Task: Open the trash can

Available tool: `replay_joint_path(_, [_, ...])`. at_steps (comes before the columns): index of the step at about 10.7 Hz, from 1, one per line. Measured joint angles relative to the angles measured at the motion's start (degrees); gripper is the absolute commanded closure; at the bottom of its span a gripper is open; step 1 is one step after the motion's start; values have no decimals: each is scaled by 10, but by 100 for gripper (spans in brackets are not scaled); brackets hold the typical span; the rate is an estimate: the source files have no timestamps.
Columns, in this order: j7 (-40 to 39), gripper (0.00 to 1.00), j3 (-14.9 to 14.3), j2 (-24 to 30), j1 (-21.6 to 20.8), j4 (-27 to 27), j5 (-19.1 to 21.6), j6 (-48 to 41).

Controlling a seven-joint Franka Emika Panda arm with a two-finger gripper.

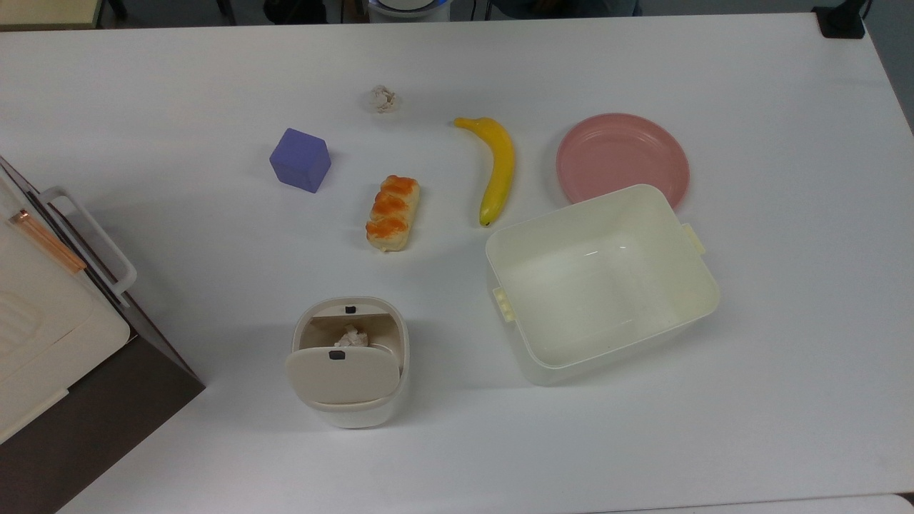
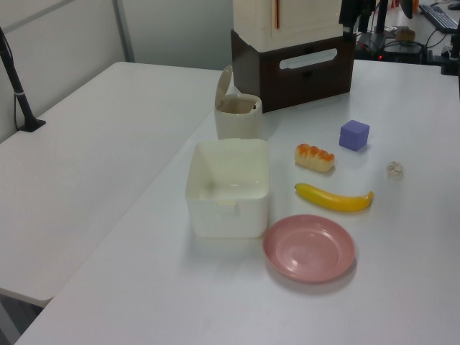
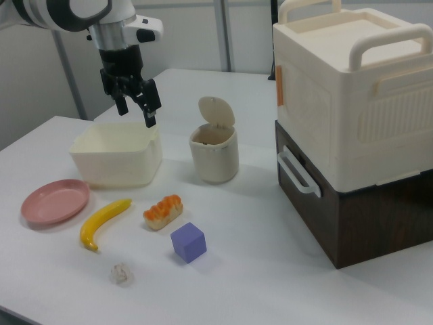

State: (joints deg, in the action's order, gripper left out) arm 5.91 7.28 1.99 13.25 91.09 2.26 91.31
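White trash can point(image 1: 350, 363), beige lid up, perhaps paper inside.

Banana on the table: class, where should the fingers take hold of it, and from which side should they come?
Grip the banana across its thick middle, coming straight down from above. It lies flat on the table, curved, with bare table on both long sides, so open fingers would likely fit astride it. The tapered ends offer less to hold.

In the top view, the trash can point(image 1: 350, 364) sits left of the tub point(image 1: 601, 282).
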Motion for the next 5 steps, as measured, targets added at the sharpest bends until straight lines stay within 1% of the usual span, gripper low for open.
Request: replay_joint_path(5, [2, 0, 0, -5, 0, 2, 0, 15])
